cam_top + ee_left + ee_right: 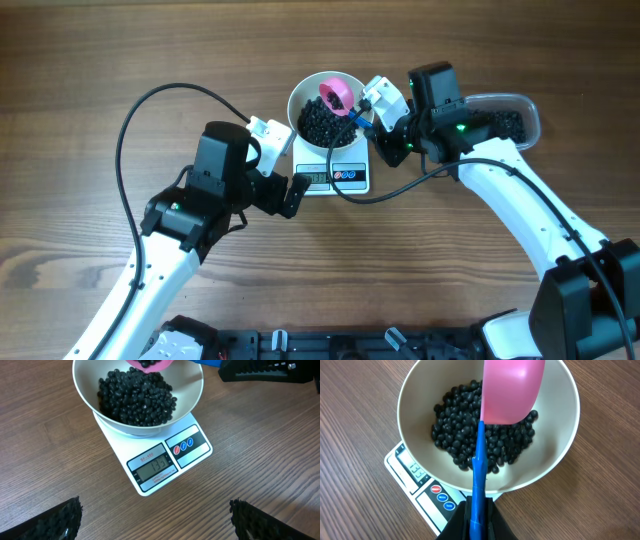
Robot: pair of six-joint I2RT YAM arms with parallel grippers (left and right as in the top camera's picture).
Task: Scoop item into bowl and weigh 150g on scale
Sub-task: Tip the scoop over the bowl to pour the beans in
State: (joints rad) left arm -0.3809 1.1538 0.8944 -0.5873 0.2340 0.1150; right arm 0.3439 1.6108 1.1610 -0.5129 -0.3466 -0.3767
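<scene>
The glossy black round beads (465, 435) lay heaped in the deep white bowl (560, 460) on the square white scale (170, 467); loose, they would roll. The right pincer (479, 515) was clamped on the stiff blue handle (479, 470) of the pink plastic scoop (512, 390), long axis pointing bowlward, cup over the beads. The left pincer (155, 522) stood apart

Brown wood-grain table (90, 60) fills the frame; small white square kitchen scale (354, 184) at upper centre, grey display (317, 179) on its lower edge, digits too small to read; deep round white bowl (301, 95) sits on the scale; heap of small glossy black beans (318, 124) inside; pink plastic scoop (336, 94) over the bowl's upper right, blue handle running down-right into the right gripper (368, 122), which clamps it; left gripper (287, 172) just left of the scale, contact unclear; clear rounded plastic tub (528, 118) with more beans at upper right, partly behind the right arm.
</scene>
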